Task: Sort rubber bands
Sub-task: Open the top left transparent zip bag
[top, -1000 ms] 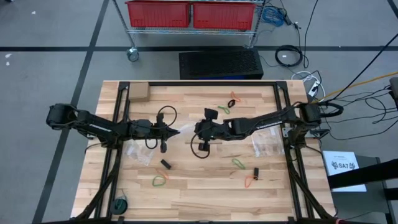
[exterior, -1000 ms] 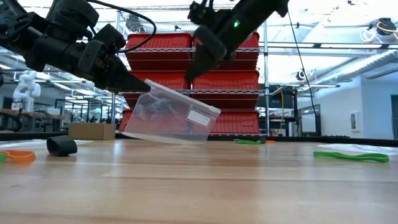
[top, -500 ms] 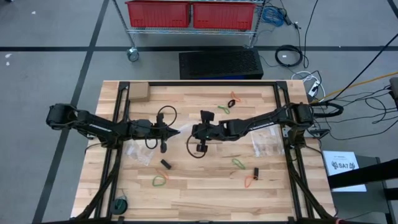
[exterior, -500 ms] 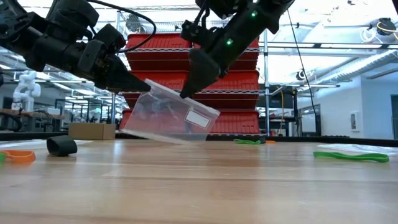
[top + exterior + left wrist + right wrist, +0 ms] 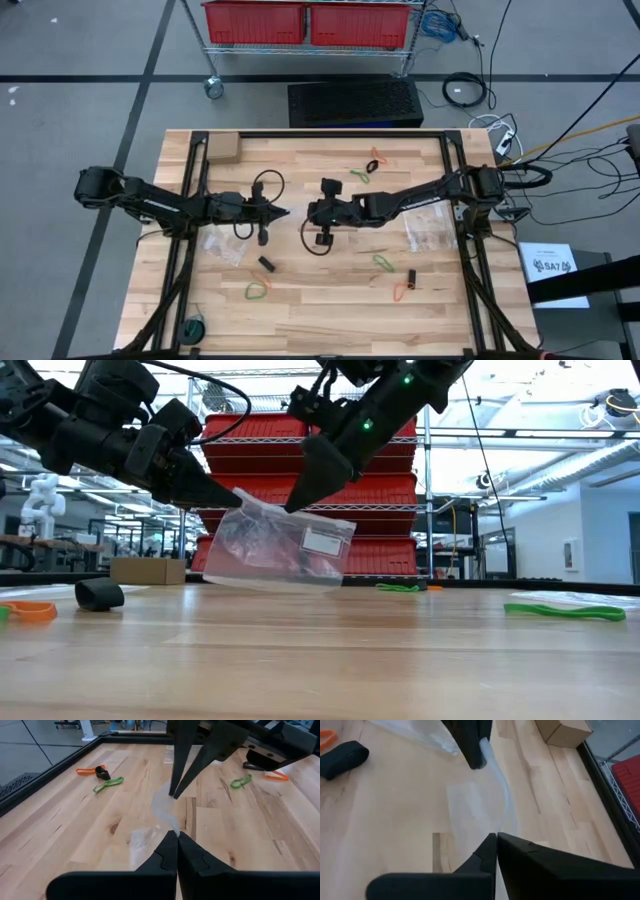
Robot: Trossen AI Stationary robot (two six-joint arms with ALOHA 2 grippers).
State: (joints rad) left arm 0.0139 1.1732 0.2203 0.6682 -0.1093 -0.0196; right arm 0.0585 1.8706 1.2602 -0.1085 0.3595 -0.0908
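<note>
A: Bag [image 5: 280,547], clear plastic with a zip top and a white label, hangs in mid-air over the middle of the worktop [image 5: 320,300], its lower edge near the wood. What grips it?

B: Both arms. The left gripper [image 5: 232,499] is clenched on the bag's upper edge at one end; the right gripper [image 5: 290,508] is clenched on the same edge further along. In the left wrist view the left fingers [image 5: 170,851] pinch the crumpled plastic, with the right arm's fingertips meeting it opposite. In the high view the two grippers face each other tip to tip at the worktop's centre.

A: Where are the rubber bands?

B: Scattered on the wood, none held. A green band [image 5: 258,291] lies toward the near edge on the left half. A second green band [image 5: 383,263] and an orange band [image 5: 401,291] lie on the right half toward the near edge. A further green band [image 5: 360,174] and an orange one [image 5: 378,156] lie near the far edge. Dark shapes show inside the bag, but what they are cannot be told.

A: Other objects?

B: Two more clear bags lie flat, one [image 5: 222,247] by the left edge and one [image 5: 428,228] by the right edge. A small cardboard box [image 5: 221,148] sits at the far left corner.
</note>
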